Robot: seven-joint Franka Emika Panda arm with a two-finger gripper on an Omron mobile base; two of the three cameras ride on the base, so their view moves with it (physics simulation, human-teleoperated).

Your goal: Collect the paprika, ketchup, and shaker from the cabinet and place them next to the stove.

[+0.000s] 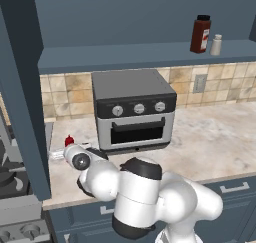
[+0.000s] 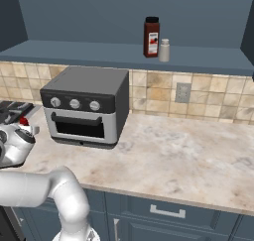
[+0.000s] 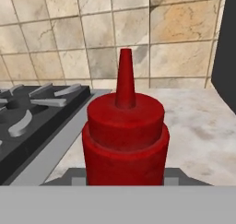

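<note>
Gripper (image 3: 124,179) clamps ketchup (image 3: 125,140); label unseen.

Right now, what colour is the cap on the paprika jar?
Black, on the paprika jar; clearest in the right base view.

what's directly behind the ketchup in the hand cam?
Behind the ketchup: bare marble counter, then the tiled backsplash. The stove grates sit to its left. The bottle's base and the counter beneath it are covered.
</note>
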